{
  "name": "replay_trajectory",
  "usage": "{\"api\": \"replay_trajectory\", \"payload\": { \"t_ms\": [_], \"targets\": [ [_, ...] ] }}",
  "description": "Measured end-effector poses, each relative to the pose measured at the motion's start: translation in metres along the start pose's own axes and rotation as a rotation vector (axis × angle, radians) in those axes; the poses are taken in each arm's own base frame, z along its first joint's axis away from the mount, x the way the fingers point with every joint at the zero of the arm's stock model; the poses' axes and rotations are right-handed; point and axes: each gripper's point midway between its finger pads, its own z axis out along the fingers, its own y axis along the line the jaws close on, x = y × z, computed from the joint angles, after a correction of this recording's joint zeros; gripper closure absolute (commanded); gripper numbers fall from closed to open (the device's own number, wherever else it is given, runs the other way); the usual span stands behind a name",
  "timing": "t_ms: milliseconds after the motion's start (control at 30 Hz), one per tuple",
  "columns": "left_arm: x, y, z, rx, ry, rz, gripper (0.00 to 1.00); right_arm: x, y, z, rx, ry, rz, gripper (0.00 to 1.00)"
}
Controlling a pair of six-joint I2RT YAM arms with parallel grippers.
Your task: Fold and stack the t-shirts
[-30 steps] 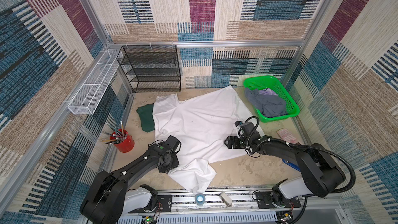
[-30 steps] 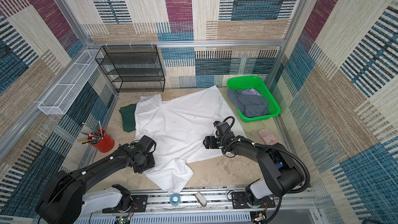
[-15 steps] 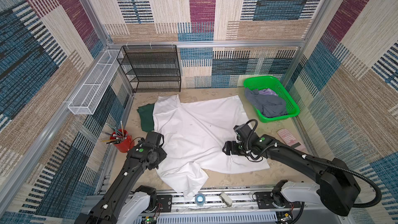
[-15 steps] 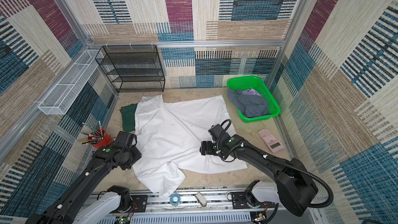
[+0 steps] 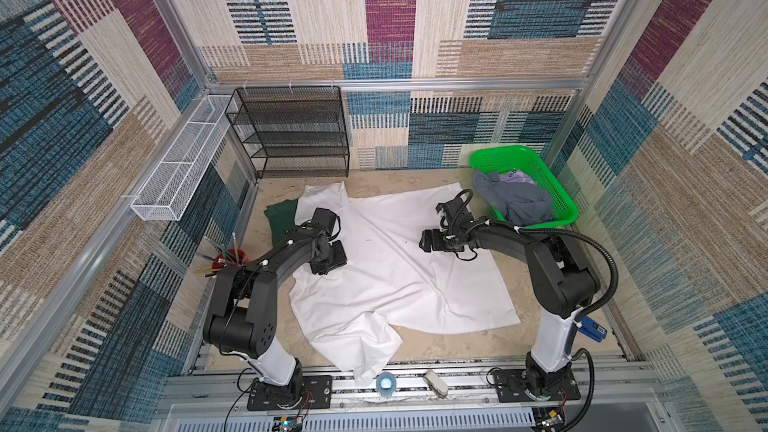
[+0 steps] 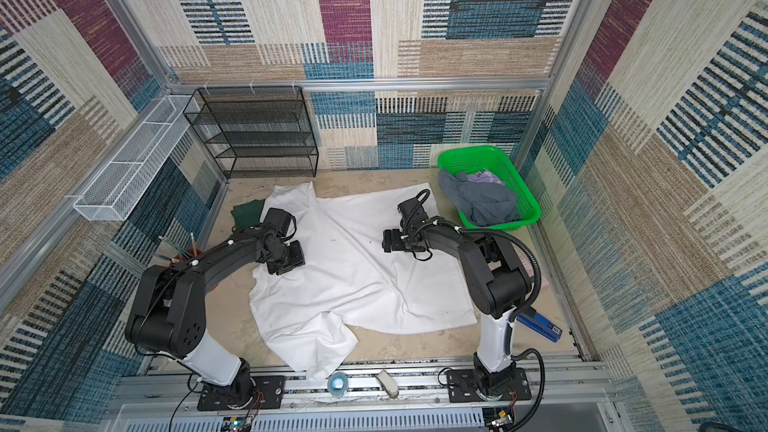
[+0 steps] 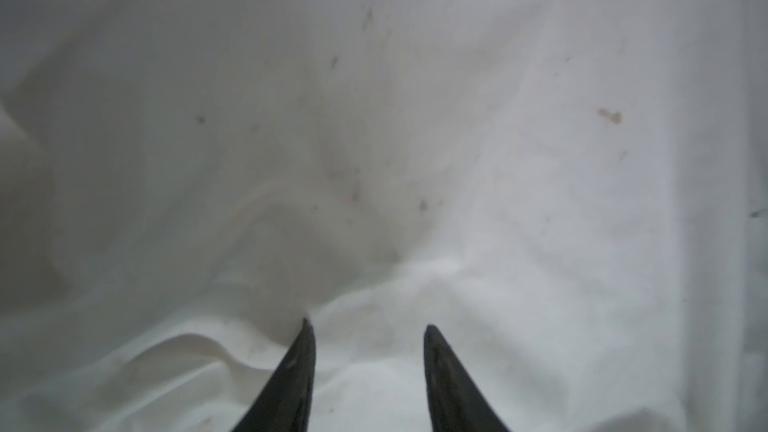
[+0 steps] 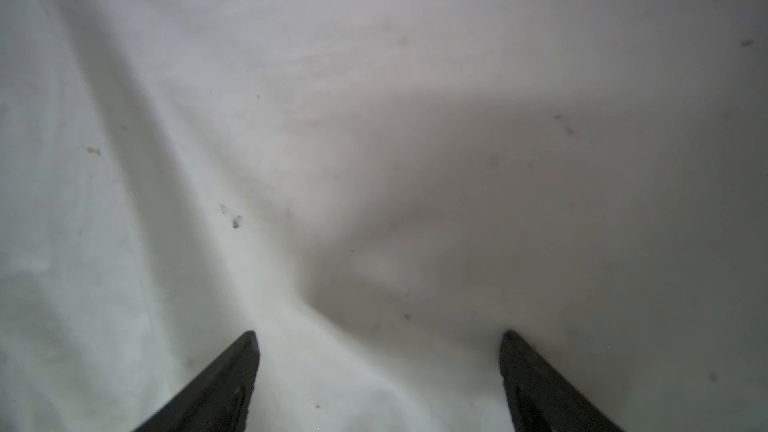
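White shirt (image 5: 399,280) is lying spread at centre as left gripper (image 7: 368,324), half-parted at nine o'clock, and right gripper (image 8: 380,332), gaping at three, are poising empty; a shallow pinch could drag wrinkles.

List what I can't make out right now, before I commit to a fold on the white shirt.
- dark green t-shirt: in both top views most of it lies under the white t-shirt, so whether it is folded can't be told.
- grey t-shirt: bunched in the green basket; its lilac print is too small to read.
- left gripper and right gripper: the wrist views are blurred. The jaws stand apart, but contact with the cloth is unclear.
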Motion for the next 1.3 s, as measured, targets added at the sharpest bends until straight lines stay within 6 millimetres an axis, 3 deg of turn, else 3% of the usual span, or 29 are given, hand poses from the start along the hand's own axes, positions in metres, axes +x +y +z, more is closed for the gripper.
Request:
{"api": "replay_trajectory", "payload": {
  "t_ms": [133, 367, 533, 633, 700, 800, 900, 1000, 1067, 1167, 1233, 1300],
  "targets": [
    [0.023, 0.013, 0.013, -0.018, 0.053, -0.003, 0.56, 0.015, -0.004, -0.004, -0.024, -0.054, -0.011, 0.11],
    [0.048, 0.029, 0.007, -0.003, 0.021, -0.022, 0.55, 0.063, -0.013, -0.031, -0.039, -0.056, 0.038, 0.18],
    [0.079, 0.046, -0.009, -0.024, 0.069, -0.049, 0.56, 0.088, -0.012, -0.049, -0.027, 0.002, 0.077, 0.16],
    [0.071, 0.037, -0.034, 0.011, 0.025, -0.035, 0.55, 0.087, -0.016, -0.060, 0.020, 0.060, 0.102, 0.13],
    [0.046, 0.021, -0.057, 0.050, -0.048, 0.004, 0.52, 0.058, -0.019, -0.066, 0.049, 0.036, 0.105, 0.13],
    [-0.009, -0.003, -0.092, 0.071, -0.199, 0.084, 0.50, -0.003, -0.027, -0.069, 0.066, -0.043, 0.091, 0.14],
    [-0.072, -0.017, -0.103, 0.050, -0.298, 0.121, 0.52, -0.058, -0.047, -0.062, 0.105, -0.110, 0.082, 0.14],
    [-0.125, -0.019, -0.096, 0.032, -0.369, 0.136, 0.54, -0.087, -0.069, -0.053, 0.153, -0.147, 0.071, 0.15],
    [-0.137, -0.008, -0.080, -0.006, -0.308, 0.133, 0.55, -0.092, -0.079, -0.048, 0.172, -0.124, 0.069, 0.15],
    [-0.227, -0.016, -0.054, 0.023, -0.412, 0.127, 0.57, -0.121, -0.091, -0.033, 0.182, -0.171, 0.045, 0.16],
    [-0.242, -0.002, -0.032, 0.004, -0.365, 0.111, 0.58, -0.125, -0.103, -0.027, 0.211, -0.172, 0.048, 0.16],
    [-0.263, -0.008, -0.026, 0.037, -0.385, 0.119, 0.59, -0.127, -0.105, -0.021, 0.212, -0.168, 0.041, 0.16]
  ]
}}
